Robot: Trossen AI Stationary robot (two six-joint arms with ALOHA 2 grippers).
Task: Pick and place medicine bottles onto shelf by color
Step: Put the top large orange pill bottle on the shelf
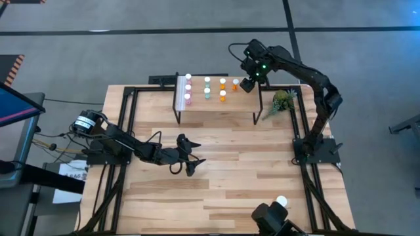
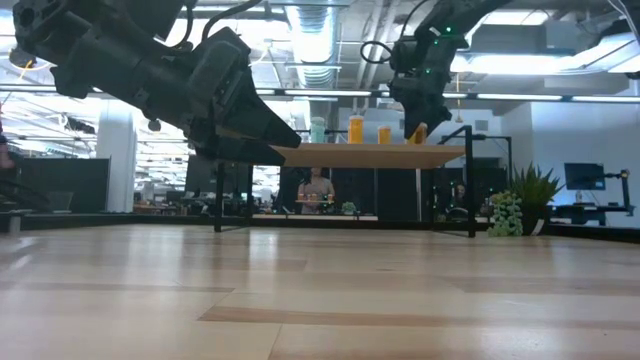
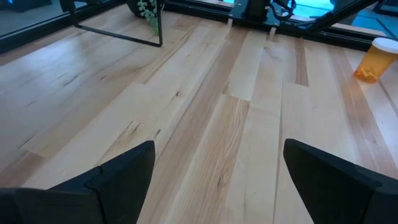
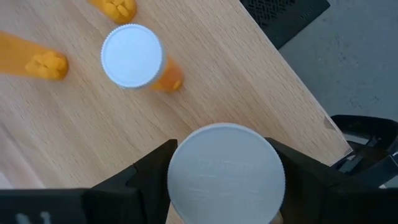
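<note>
wooden worktop (image 1: 216,164) carries the shelf (image 1: 216,108) at its far edge, with pink, teal and orange medicine bottles (image 1: 207,88) standing in rows. right gripper (image 1: 247,84) hangs over the shelf's right end, jaws clamped on a white-capped bottle (image 4: 225,171). left gripper (image 1: 190,157) hovers low mid-worktop, jaws wide and empty.

Non-task stuff, all relative to the wooden tabletop (image 1: 216,164): small green plant (image 1: 282,101) sat on its far right corner, and white papers (image 1: 65,178) lay just off its left edge. A blue-screened monitor (image 1: 16,105) stood farther left — a person (image 2: 317,188) sat in the room beyond.
</note>
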